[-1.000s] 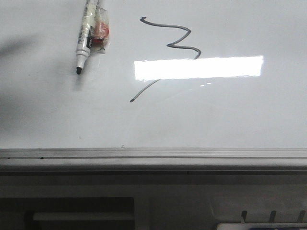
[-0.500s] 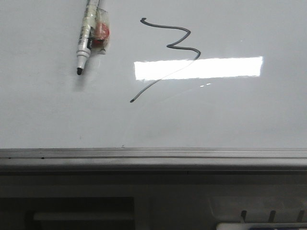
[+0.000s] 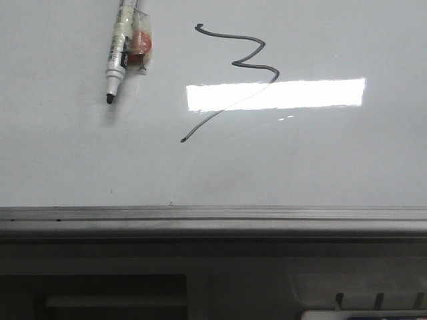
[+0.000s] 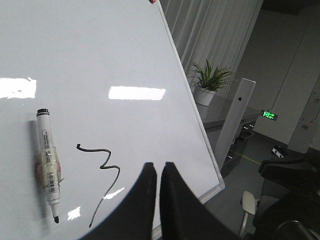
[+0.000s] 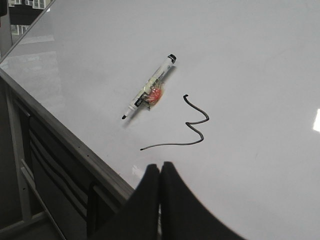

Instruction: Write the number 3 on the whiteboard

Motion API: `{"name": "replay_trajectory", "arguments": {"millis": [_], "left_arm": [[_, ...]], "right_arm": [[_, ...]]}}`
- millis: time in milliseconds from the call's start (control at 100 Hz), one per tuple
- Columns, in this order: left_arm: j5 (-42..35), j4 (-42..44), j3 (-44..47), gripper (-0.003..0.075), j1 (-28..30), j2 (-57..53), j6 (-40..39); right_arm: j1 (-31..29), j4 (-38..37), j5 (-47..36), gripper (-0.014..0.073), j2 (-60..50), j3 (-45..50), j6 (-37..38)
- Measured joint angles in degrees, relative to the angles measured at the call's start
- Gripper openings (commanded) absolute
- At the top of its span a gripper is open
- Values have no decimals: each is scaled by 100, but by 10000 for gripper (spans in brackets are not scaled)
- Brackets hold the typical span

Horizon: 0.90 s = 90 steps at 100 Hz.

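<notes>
I can read a hand-drawn number 3 (image 3: 233, 73) in dark ink on the whiteboard (image 3: 333, 160). The marker (image 3: 119, 50) lying beside it has a printed label, too small for me to make out. The green sign (image 4: 270, 116) far off is illegible

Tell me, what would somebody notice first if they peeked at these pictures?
Probably the number 3, a wobbly dark squiggle in the middle of the big shiny whiteboard, with a bright white strip of reflected light across its tail. Next, the uncapped marker lying flat to its left in the front view, black tip bare. Nothing holds it: both wrist views show black fingers pressed together above the board.
</notes>
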Motion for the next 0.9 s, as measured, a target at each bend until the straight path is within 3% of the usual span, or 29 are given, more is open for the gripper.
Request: {"name": "replay_trajectory", "arguments": {"millis": [310,410,670,770,900], "left_arm": [[0,0,13,-20,0,0,0],[-105,389,109,-21,10,0,93],[-1592,1454,1263,-21,520,-374,645],[-1756,2201,1789,-21,961,-624,192],[-1338,3262,2168,-21,1622,-912,-797]], "right_arm": [[0,0,0,-49,0,0,0],[0,0,0,-49,0,0,0],[0,0,0,-49,0,0,0],[0,0,0,-49,0,0,0],[0,0,0,-49,0,0,0]]}}
